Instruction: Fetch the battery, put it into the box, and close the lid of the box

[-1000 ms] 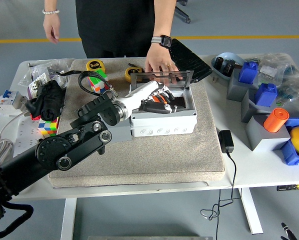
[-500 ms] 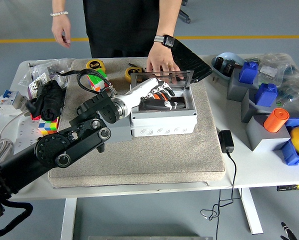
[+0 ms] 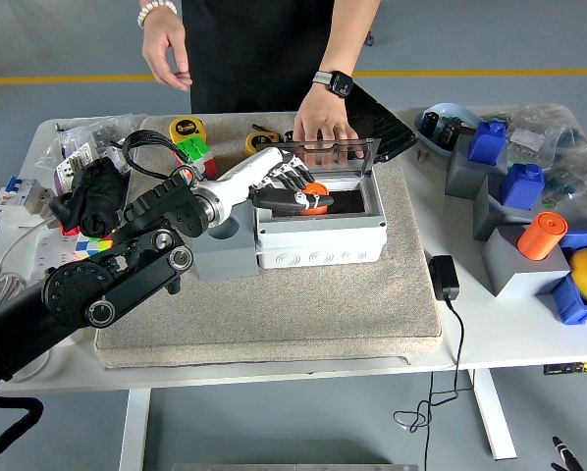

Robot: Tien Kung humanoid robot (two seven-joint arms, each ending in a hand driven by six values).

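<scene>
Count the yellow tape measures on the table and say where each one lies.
2. One tape measure lies at the mat's far left; the second tape measure lies behind the grey box, partly hidden. Others may be hidden.

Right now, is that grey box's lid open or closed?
Open. The lid stands tilted up at the back of the box, with a person's hand resting on it, and the inside shows.

The box [image 3: 321, 231] sits on a mat [image 3: 274, 304] at the worktop's [image 3: 500, 334] middle. Behind it, a person's hand [image 3: 320, 128] rests on its raised lid [image 3: 323, 150]. Storage blocks [image 3: 490, 196] stand toward the right edge.
</scene>
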